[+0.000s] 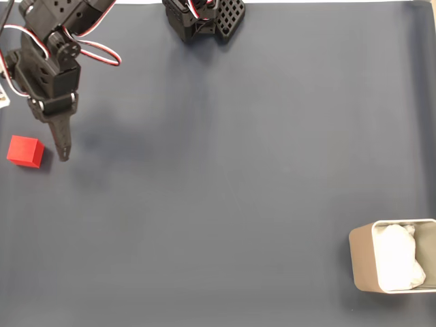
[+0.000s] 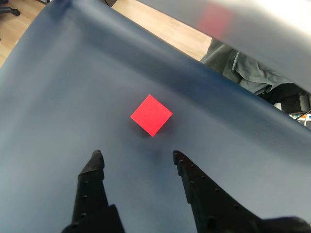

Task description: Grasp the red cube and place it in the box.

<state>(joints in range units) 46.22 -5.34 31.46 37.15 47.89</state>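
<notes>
The red cube [image 1: 25,150] rests on the dark blue mat near the left edge of the fixed view. My gripper [image 1: 64,153] hangs just right of it, fingers pointing down, a small gap between them. In the wrist view the red cube [image 2: 151,115] lies ahead of my gripper [image 2: 137,155], beyond the two black fingertips, which stand open with nothing between them. The beige box [image 1: 362,259] with white paper inside sits at the bottom right corner of the fixed view, far from the arm.
The arm's black base [image 1: 203,17] stands at the top middle of the fixed view. The dark blue mat [image 1: 225,177] spreads wide between cube and box. In the wrist view the mat's edge curls up, with wooden floor and grey cloth beyond it.
</notes>
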